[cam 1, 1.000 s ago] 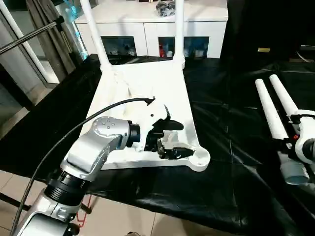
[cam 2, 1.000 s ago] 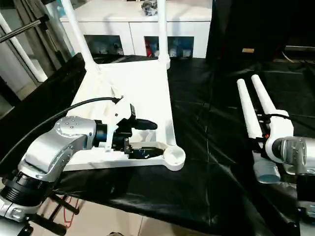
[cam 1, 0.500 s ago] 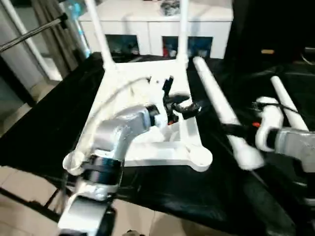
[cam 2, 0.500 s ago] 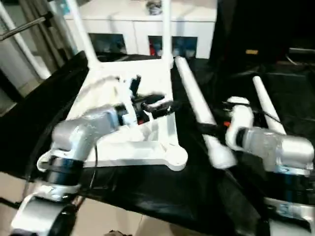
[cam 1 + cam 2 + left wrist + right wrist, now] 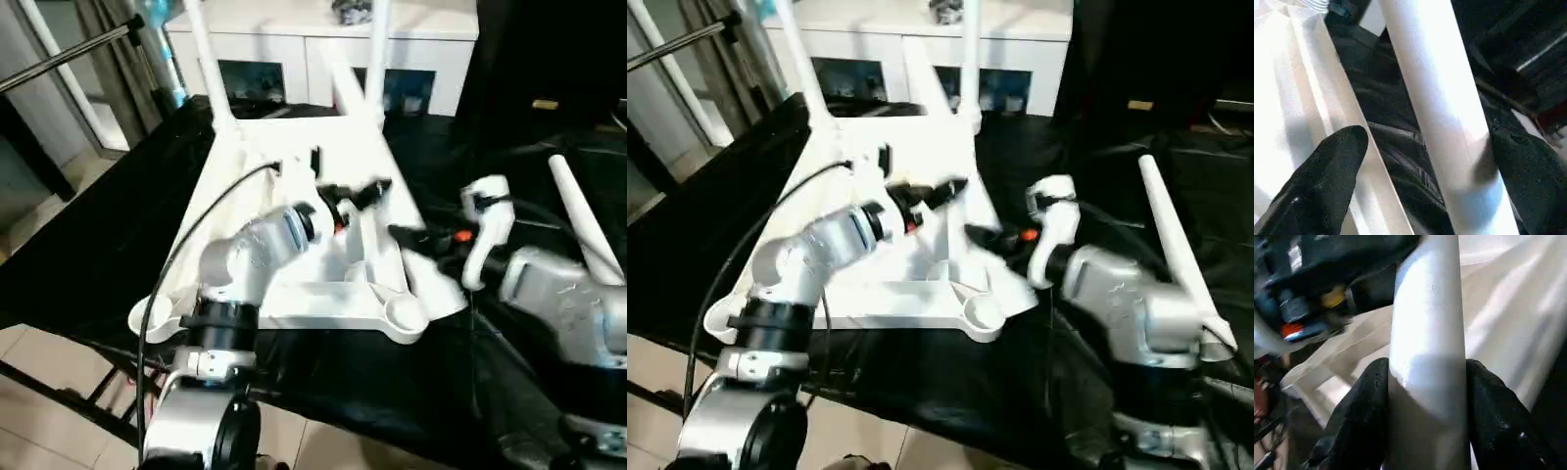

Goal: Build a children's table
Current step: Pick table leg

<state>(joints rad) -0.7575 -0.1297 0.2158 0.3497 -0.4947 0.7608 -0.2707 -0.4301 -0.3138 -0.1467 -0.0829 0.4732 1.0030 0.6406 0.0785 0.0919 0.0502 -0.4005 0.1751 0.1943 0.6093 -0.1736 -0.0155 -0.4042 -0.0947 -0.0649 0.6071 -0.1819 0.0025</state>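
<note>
Upturned white tabletop [image 5: 294, 304] lying on black-draped desk [image 5: 323, 392]. Right pincer [image 5: 1425, 396] clamped around a white table leg [image 5: 1427, 323], brought over the tabletop; left pincer [image 5: 1425, 166] spread wide, straddling that leg untouched. Beyond, two legs [image 5: 377, 59] standing upright in far sockets.

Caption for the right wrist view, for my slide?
Right gripper clamps a long white tapered tube leg above the white plastic tabletop.

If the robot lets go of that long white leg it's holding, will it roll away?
Probably. The leg between the right gripper jaws is a smooth round tube, so it would likely roll on the tabletop. It looks stiff, and its smooth surface may be slippery.
</note>
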